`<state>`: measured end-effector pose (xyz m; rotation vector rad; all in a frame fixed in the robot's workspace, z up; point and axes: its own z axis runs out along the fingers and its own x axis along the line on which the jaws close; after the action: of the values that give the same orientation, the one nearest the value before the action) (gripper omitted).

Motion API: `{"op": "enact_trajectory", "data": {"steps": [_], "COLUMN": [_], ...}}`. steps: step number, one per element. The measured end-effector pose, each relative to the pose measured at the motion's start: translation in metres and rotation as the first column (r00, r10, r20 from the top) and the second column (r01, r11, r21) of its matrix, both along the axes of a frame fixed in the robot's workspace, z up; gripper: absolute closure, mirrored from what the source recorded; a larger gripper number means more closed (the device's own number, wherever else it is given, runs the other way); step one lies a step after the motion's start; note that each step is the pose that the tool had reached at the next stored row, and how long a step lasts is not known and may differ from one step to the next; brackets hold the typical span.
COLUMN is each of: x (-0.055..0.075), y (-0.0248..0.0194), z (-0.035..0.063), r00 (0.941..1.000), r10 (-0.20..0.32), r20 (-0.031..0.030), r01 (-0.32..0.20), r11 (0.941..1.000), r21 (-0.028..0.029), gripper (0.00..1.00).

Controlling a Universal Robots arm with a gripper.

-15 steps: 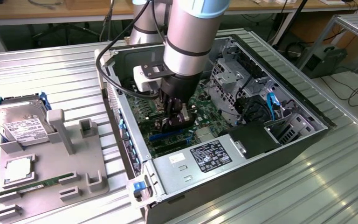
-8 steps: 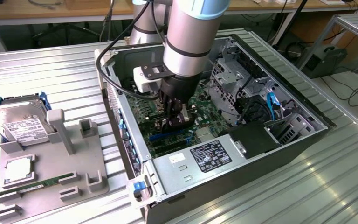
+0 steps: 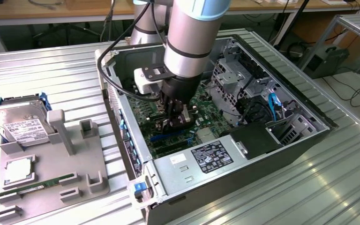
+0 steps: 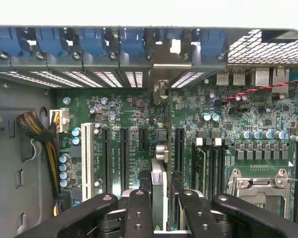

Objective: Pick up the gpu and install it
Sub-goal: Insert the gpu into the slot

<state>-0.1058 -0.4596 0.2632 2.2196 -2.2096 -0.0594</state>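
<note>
Our gripper grasps the gpu on its edge, and we see it over the motherboard slots

light: bright, even | glare: corrugated table | shadow: inside case | blur: slight

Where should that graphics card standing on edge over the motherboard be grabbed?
By its upper long edge, from straight above, pinching the two flat faces. The gpu stands thin edge up, so its faces offer flat contact and its lower edge stays free toward the motherboard. The hand grips it so.
</note>
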Motion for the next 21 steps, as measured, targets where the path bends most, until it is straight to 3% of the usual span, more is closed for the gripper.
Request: {"op": "enact_trajectory", "data": {"steps": [12,17,20,21], "x": [0.000,0.000,0.000,0.000], "y": [0.0002,0.0002,0.0002,0.0002], "z": [-0.0109,-0.0110,-0.0111,-0.0110], "r00": [1.0000,1.0000,1.0000,1.0000], "r10": [0.000,0.000,0.000,0.000], "r20": [0.0002,0.0000,0.0002,0.0001], "r01": [0.000,0.000,0.000,0.000], "r11": [1.0000,1.0000,1.0000,1.0000], "r21": [0.0002,-0.0001,0.0002,0.0001], "gripper": [0.74,0.74,0.73,0.67]}}
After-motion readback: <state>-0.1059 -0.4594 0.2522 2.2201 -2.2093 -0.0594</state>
